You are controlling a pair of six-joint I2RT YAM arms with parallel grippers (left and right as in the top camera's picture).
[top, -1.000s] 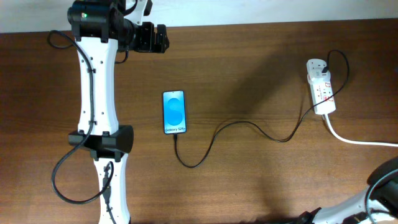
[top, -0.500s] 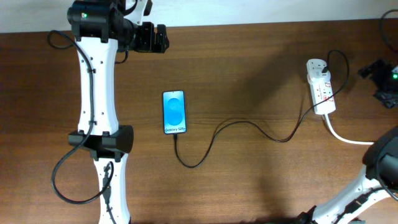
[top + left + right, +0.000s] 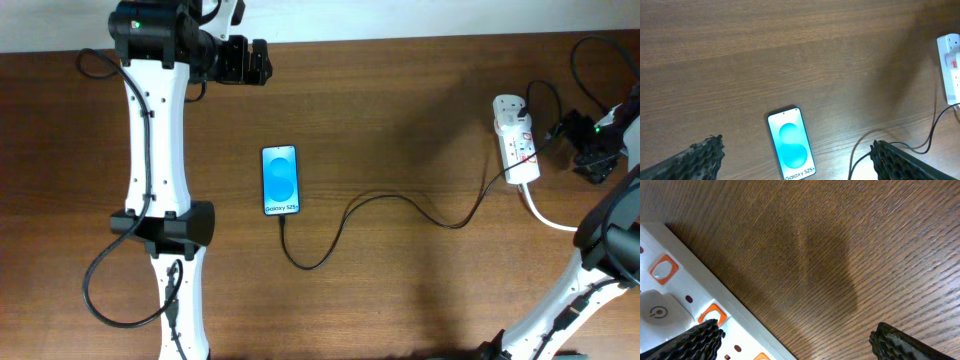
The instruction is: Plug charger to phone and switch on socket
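Note:
The phone (image 3: 280, 181) lies face up mid-table with its blue screen lit; it also shows in the left wrist view (image 3: 790, 146). The thin black charger cable (image 3: 400, 198) runs from the phone's bottom edge, loops across the table and reaches the white socket strip (image 3: 517, 141) at the far right. My right gripper (image 3: 575, 140) is open just to the right of the strip. In the right wrist view (image 3: 796, 327) one of its fingers (image 3: 690, 342) hangs over the strip (image 3: 675, 305) with its orange switches. My left gripper (image 3: 262, 62) is open and empty, high above the phone (image 3: 796, 145).
A thick white cord (image 3: 570, 224) leaves the strip toward the right edge. A white plug (image 3: 522, 103) sits in the strip's far end. The left arm's white links (image 3: 155, 180) stretch down the table's left side. The strip also shows at the left wrist view's right edge (image 3: 952, 65).
My right gripper has come in from the right edge and moved left, close beside the socket strip. The left arm, phone and cable have not moved.

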